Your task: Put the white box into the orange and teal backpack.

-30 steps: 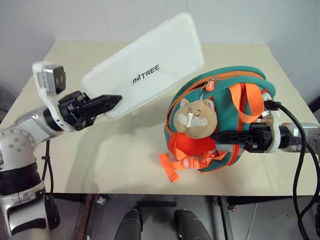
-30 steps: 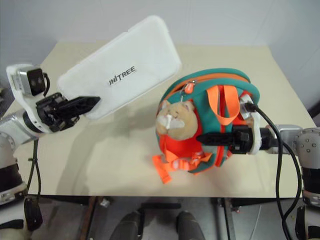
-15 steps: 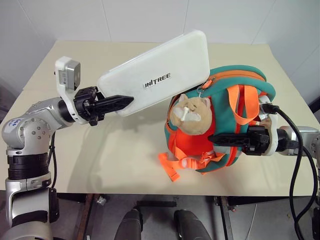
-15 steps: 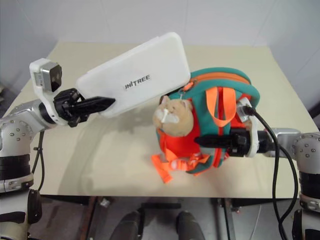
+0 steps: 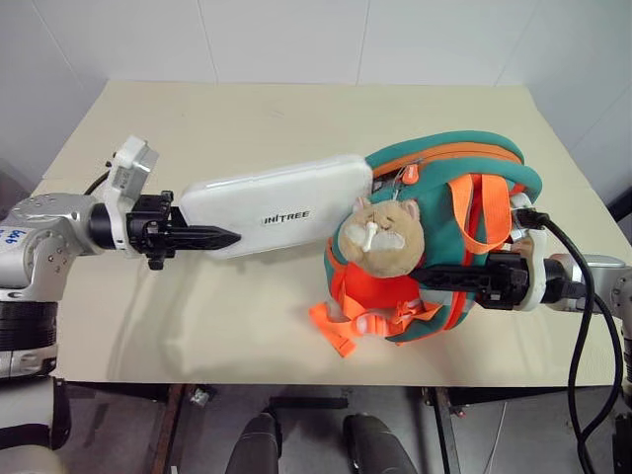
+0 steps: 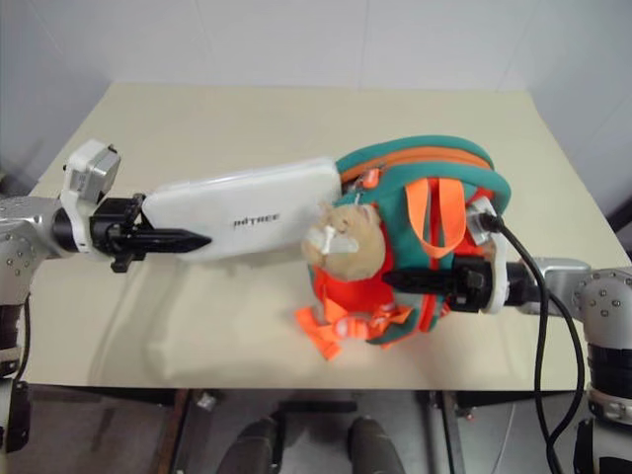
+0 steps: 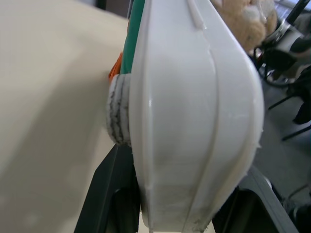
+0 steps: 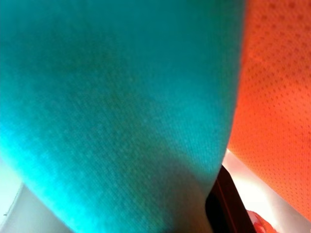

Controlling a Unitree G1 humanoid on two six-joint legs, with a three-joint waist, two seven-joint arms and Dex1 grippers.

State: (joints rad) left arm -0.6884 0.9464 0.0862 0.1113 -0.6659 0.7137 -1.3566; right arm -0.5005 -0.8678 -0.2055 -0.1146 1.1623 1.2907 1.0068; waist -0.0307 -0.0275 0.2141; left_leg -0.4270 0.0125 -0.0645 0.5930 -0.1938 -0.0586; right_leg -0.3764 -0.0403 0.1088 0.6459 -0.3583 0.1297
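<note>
White box (image 5: 281,203) clamped at its near end in left gripper (image 5: 194,237), held roughly level above the table (image 5: 247,118), far end at the mouth of the orange and teal backpack (image 5: 449,232). Backpack pinched shut-fingered by right gripper (image 5: 442,280) and propped upright. Remaining, by estimate: push box fully inside, then release.
</note>
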